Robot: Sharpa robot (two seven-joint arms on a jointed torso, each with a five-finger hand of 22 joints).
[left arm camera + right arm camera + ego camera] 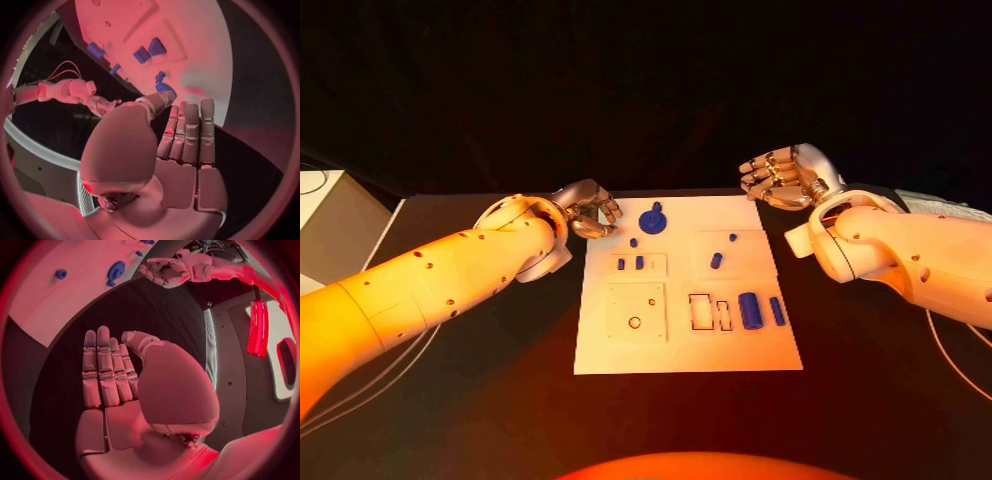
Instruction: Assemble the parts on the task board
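While lying flat mid-table, task board [687, 355] spans from far edge between the two hands to near edge toward the robot. On it: large blue part with a stem [655, 218] at far centre; small blue peg [633, 242] just nearer; two short blue pieces [630, 264] in a left recess; small blue block [717, 260] in a right recess; two longer blue bars [760, 310] at right, beside two empty rectangular slots [708, 312]; square plate with a round hole [636, 313] at near left. Left hand [587, 210] partly over the board's far-left corner, fingers straight and together in the wrist view [187, 135], holding nothing. Right hand [786, 177] past the far-right corner, apart from the board, fingers extended [103, 367], holding nothing. Bare black table [488, 400] all round the board's left, right and near edges. Pale box-like object [329, 225] at far left.
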